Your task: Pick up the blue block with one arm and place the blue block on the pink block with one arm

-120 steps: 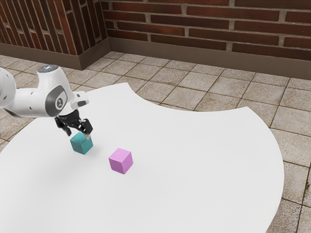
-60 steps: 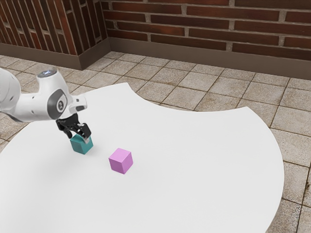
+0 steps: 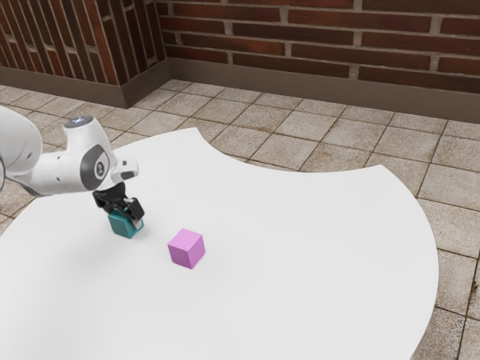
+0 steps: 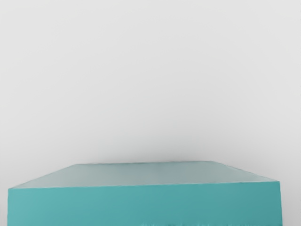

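On the white table point(image 3: 300, 247), the gripper point(image 3: 127, 215) sits low over the blue block point(image 3: 123, 227), placed for grasping; its closure cannot be determined. The pink block point(image 3: 186, 248) stands near.

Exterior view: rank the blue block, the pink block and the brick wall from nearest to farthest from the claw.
1. The blue block, right under the claw.
2. The pink block, apart from the claw, toward the exterior view's right.
3. The brick wall, far behind, along the back of the room.
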You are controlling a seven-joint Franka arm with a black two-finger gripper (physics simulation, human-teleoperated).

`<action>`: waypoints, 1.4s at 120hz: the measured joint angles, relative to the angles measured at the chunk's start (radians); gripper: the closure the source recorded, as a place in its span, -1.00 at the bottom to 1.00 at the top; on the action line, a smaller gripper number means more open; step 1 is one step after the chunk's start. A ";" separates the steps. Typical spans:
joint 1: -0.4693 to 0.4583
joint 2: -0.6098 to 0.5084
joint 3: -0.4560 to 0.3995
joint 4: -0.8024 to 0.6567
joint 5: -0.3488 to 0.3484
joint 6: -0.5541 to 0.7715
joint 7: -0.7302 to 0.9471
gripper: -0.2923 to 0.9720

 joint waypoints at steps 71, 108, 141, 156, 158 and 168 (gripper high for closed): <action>-0.059 -0.304 -0.029 -0.182 0.000 -0.006 -0.085 0.01; -0.249 -0.424 -0.071 -0.265 0.009 -0.033 -0.313 0.03; -0.175 -0.348 -0.094 -0.258 0.038 -0.032 -0.451 0.02; -0.188 -0.326 -0.109 -0.244 0.051 -0.029 -0.492 0.03; -0.187 -0.323 -0.109 -0.241 0.052 -0.029 -0.497 0.03; -0.184 -0.307 -0.110 -0.231 0.055 -0.029 -0.520 0.02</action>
